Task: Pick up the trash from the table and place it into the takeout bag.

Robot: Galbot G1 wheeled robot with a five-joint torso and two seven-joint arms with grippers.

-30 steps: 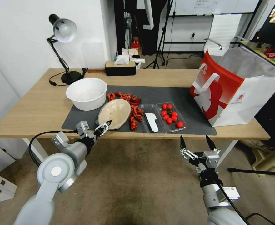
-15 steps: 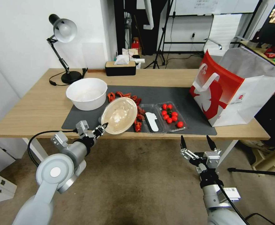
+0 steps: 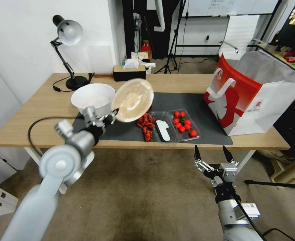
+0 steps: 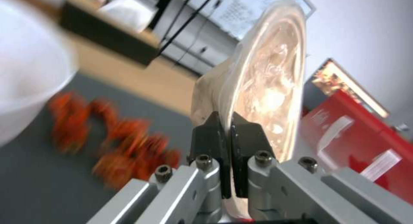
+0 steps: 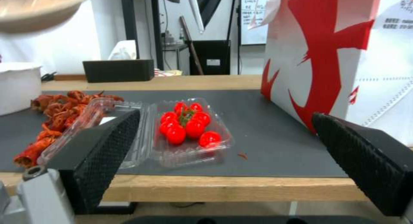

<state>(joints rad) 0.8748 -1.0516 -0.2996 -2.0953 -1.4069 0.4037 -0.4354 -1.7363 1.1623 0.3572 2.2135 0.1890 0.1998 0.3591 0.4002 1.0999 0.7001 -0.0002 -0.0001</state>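
From my remote station I read the left claw (image 3: 113,115) as clamped on the rim of the beige bowl (image 3: 133,99), fingers (image 4: 217,133) pressed together with the thin edge between them. The bowl is off the bench (image 3: 37,113) and tilted steeply, its inner face turned toward the head camera, at about 11 o'clock from the clear tray of tomatoes (image 3: 183,124). In the head view it hangs just beside the white tub (image 3: 92,97), partly overlapping the tub's right edge.

The right claw (image 3: 212,154) sits below the front edge of the bench, at about 5 o'clock from the tomato tray, fingers spread wide apart and gripping nothing. In the right wrist view its two dark pads (image 5: 107,143) frame the tray (image 5: 189,130) from either side at a distance.

On the grey mat (image 3: 187,100) a heap of red shells (image 3: 146,123) lies at 9 o'clock from the hinged clear tray, touching its open lid, which carries a white utensil (image 3: 163,130). The red-and-white bag (image 3: 251,97) stands upright at the right end of the bench, at 3 o'clock from the tomatoes, mouth open upward, white handle (image 3: 223,88) folded against its red face.

Behind the mat, at 12 o'clock, a black tissue box (image 3: 129,72) rests on the bench; a desk lamp (image 3: 67,50) stands at the far left corner
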